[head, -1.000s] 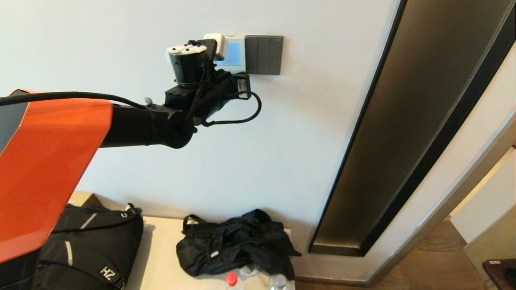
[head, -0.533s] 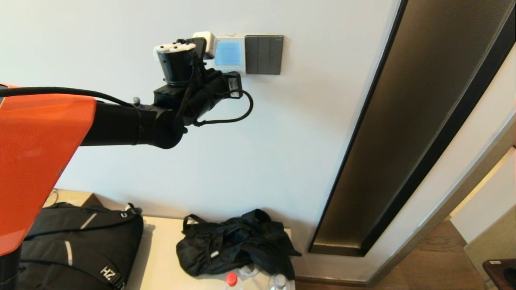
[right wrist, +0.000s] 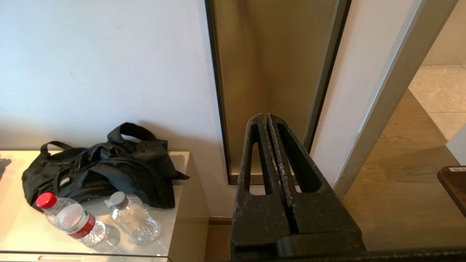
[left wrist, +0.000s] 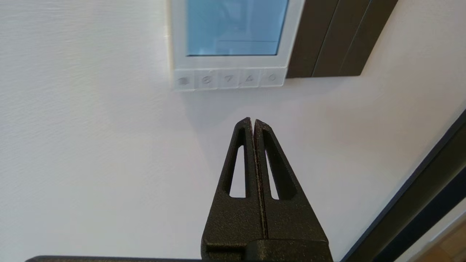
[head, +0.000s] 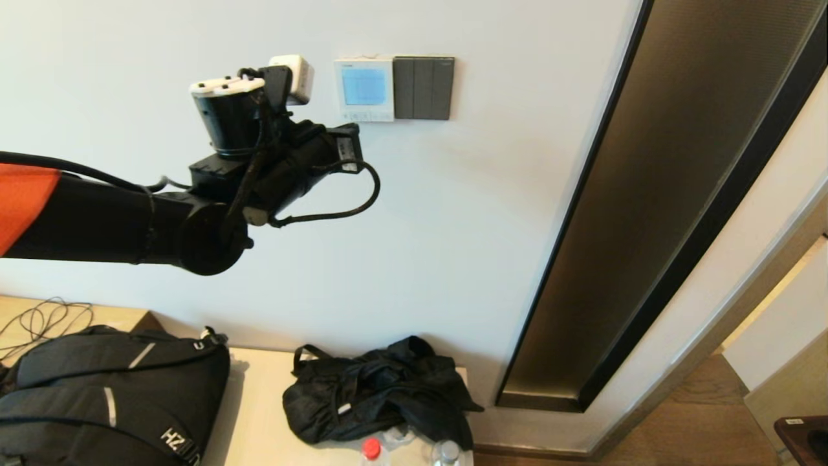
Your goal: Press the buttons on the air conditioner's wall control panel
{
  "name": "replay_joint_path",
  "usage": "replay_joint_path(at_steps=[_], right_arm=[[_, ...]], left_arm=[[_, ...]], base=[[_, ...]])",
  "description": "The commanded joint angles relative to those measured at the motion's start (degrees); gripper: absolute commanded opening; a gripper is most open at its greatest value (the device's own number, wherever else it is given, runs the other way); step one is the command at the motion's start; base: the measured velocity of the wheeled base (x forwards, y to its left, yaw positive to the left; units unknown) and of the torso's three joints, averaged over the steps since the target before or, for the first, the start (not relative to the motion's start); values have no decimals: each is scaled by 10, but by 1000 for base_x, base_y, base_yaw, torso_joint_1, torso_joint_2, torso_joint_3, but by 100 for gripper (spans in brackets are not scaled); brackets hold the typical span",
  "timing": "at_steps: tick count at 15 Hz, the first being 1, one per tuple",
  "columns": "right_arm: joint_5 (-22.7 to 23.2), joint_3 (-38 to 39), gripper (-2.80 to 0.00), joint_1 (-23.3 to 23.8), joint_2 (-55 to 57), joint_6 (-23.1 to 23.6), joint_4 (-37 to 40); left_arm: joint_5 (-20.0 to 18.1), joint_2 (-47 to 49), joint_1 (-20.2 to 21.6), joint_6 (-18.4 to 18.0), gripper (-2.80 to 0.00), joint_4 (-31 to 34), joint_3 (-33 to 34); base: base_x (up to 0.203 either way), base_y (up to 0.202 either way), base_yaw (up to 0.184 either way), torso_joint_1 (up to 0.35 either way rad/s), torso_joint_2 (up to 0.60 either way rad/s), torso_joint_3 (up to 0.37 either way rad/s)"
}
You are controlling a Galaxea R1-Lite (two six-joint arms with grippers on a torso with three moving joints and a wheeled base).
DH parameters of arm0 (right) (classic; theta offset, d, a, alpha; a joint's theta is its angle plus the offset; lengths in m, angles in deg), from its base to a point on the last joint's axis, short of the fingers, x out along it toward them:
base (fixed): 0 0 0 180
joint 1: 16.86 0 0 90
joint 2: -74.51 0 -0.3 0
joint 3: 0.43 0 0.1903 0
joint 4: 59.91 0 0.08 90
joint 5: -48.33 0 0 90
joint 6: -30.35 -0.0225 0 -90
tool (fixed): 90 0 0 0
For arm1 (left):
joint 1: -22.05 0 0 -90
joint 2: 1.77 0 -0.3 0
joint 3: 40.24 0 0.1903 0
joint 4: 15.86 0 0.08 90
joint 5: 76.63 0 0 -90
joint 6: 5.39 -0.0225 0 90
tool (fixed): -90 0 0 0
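The air conditioner's wall control panel [head: 364,87] is a small white square with a light-blue screen, fully in sight on the wall. Its buttons [head: 363,116] form a row of tiny pale keys along its bottom edge. In the left wrist view the panel [left wrist: 233,36] and the buttons [left wrist: 227,79] lie just beyond my left gripper [left wrist: 252,120]. That gripper is shut and empty, its tips a short way below the buttons and apart from the wall. In the head view the left arm [head: 272,162] is raised left of the panel. My right gripper [right wrist: 267,115] is shut, empty and parked low.
A dark grey three-rocker switch plate [head: 424,87] adjoins the panel's right side. A tall dark-framed glass panel [head: 647,194] runs down the wall to the right. Below, a pale table [head: 259,388] holds a black backpack [head: 116,388], a black bag [head: 381,388] and two bottles [head: 370,450].
My left arm has drawn back to the left and away from the wall. The panel, half covered by the wrist before, now shows whole. The gripper stays shut.
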Motion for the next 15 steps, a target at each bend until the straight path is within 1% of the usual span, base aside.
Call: replay_joint_path(at_steps=[1, 4, 6, 7, 9, 12, 15], right_arm=[[0, 1, -280, 0, 1, 0, 0], [0, 1, -280, 0, 1, 1, 0], [0, 1, -280, 0, 1, 1, 0], [0, 1, -280, 0, 1, 1, 0], [0, 1, -280, 0, 1, 1, 0], [0, 1, -280, 0, 1, 1, 0], [0, 1, -280, 0, 1, 1, 0]], left_arm=[[-1, -70, 21, 1, -280, -32, 92], [-5, -142, 62, 0, -280, -88, 233], [-11, -191, 108, 0, -280, -116, 315], [-19, -216, 136, 1, -280, -127, 354], [-34, -274, 180, 1, -280, -145, 424], [-40, -382, 212, 0, -280, -146, 520], [-41, -478, 231, -1, -280, -140, 621]], base=[[0, 0, 0, 0, 0, 0], [0, 0, 0, 0, 0, 0], [0, 0, 0, 0, 0, 0], [0, 0, 0, 0, 0, 0], [0, 0, 0, 0, 0, 0], [0, 0, 0, 0, 0, 0], [0, 0, 0, 0, 0, 0]])
